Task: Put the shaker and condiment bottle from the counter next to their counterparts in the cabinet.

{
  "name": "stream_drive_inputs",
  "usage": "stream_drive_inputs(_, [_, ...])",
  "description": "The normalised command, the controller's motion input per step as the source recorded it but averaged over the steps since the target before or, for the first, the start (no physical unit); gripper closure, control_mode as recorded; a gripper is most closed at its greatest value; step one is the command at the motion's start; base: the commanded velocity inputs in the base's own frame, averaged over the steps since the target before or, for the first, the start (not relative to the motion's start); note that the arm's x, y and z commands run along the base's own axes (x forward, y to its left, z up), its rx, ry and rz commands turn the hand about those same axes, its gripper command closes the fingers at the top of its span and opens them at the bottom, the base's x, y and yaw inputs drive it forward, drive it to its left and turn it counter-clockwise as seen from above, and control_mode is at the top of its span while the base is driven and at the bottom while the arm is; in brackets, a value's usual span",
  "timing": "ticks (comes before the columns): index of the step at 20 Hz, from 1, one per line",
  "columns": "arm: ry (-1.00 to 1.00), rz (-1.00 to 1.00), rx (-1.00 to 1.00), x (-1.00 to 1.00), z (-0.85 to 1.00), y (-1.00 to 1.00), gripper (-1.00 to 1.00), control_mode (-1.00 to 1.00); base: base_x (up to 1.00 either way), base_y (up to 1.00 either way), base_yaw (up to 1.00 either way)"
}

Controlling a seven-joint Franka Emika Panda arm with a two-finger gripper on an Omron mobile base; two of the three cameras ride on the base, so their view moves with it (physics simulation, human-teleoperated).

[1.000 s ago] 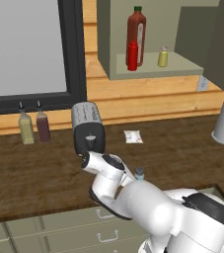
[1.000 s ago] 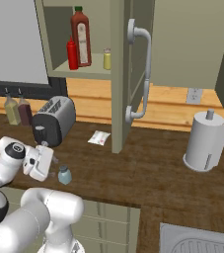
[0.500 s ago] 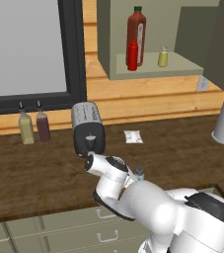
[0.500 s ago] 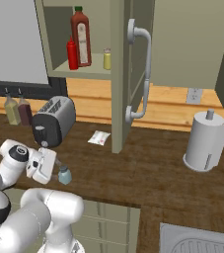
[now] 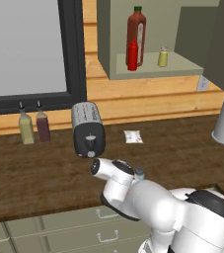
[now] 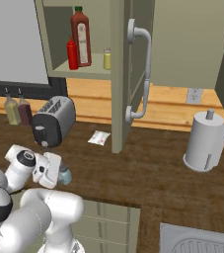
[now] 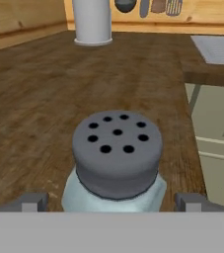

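The shaker, pale blue-grey with a holed grey cap, stands upright on the wooden counter near its front edge. My gripper is open, with one fingertip on each side of the shaker and clear of it. The shaker also appears beside my hand in the right base view, and its cap peeks over the arm as the shaker. The condiment bottle stands on the cabinet shelf against the tall dark-red bottle. A yellow shaker sits to their right.
A toaster and two small bottles stand at the back left. A white packet lies mid-counter and a paper towel roll stands to the right. The open cabinet door with its handle juts out. A sink is at the lower right.
My hand has dropped lower and closer to the shaker, so the fingers now flank it. The jaws stay open and the shaker has not moved.
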Motion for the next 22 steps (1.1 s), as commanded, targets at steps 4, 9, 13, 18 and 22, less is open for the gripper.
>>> stream_drive_inputs(4, [0.00,0.00,0.00,0.14,-0.20,0.00,1.00,-1.00,0.00,0.00,0.00])
stream_drive_inputs(9, [0.00,0.02,0.00,0.02,0.00,0.00,1.00,-1.00,0.00,0.00,0.00])
stream_drive_inputs(13, [-0.02,0.10,-0.02,0.02,0.66,-0.01,1.00,-1.00,0.00,0.00,0.00])
stream_drive_inputs(18, [0.00,0.05,-0.15,0.00,0.91,-0.30,1.00,-1.00,0.00,0.00,0.00])
stream_drive_inputs(22, [0.08,0.00,-0.14,0.00,0.85,-0.51,1.00,-1.00,0.00,0.00,0.00])
